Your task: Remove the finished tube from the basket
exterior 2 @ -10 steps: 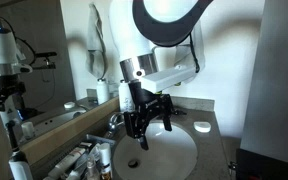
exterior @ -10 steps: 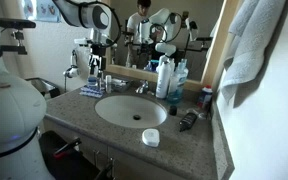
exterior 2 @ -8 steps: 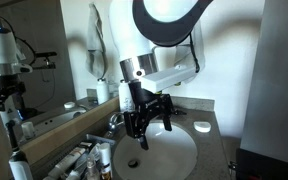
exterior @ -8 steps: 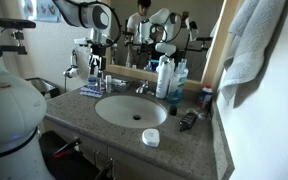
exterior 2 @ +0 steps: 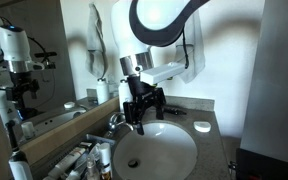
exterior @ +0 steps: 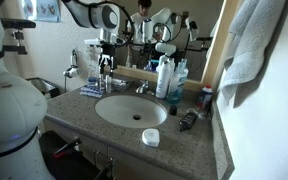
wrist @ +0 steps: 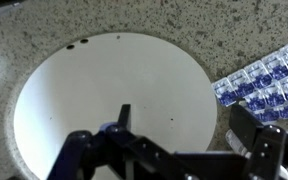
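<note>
My gripper [exterior: 106, 66] hangs above the counter at the far left rim of the white sink [exterior: 130, 110], by the faucet; it also shows in an exterior view [exterior 2: 140, 108]. In the wrist view its two dark fingers [wrist: 189, 128] are spread apart over the sink bowl [wrist: 104, 90] with nothing between them. The low bluish-grey basket [exterior: 91, 90] sits on the counter left of the sink, below the gripper. A blue-and-white patterned patch [wrist: 264, 82] at the right of the wrist view is a pack of blue pods. I cannot make out the finished tube in any view.
Tall blue-and-white bottles [exterior: 167, 76] stand right of the sink, also shown in an exterior view [exterior 2: 96, 156]. A round white dish [exterior: 150, 137] lies on the front counter edge and shows in an exterior view [exterior 2: 202, 127]. A faucet [exterior: 141, 87] and a mirror stand behind. A towel [exterior: 254, 45] hangs at right.
The gripper has shifted a little toward the faucet and mirror. Its fingers stay open. Nothing on the counter has moved.
</note>
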Robot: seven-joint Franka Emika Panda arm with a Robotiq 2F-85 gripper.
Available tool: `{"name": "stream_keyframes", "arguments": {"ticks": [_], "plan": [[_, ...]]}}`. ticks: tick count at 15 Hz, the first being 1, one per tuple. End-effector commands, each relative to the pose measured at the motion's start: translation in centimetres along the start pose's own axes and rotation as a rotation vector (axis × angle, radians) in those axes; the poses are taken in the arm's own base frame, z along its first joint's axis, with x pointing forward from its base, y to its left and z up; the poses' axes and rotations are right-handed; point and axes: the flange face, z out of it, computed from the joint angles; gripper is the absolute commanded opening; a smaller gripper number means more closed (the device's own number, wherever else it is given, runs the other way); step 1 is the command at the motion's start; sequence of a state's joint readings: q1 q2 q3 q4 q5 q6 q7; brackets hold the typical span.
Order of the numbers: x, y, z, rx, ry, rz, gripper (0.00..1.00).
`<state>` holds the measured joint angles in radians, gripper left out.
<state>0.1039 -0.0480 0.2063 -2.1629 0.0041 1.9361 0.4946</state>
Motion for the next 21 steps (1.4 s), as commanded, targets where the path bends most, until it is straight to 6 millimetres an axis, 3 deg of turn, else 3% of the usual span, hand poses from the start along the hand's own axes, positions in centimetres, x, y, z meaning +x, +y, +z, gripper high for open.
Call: {"name": "stream_keyframes", "arguments": {"ticks": [1, 4, 8, 15, 21], "plan": [[4.5, 0.4, -0.1, 0.085, 0.04, -0.138, 1.0], [8.1, 0.7, 1.0, 0.184, 0.066, -0.263, 1.0], [11.4, 0.3, 3.0, 0.326, 0.049, -0.406, 1.0], [15.2, 0.1, 4.8, 0.443, 0.056, -0.513, 1.0], [17.2, -0.9, 6.2, 0.48, 0.062, -0.533, 1.0]]}}
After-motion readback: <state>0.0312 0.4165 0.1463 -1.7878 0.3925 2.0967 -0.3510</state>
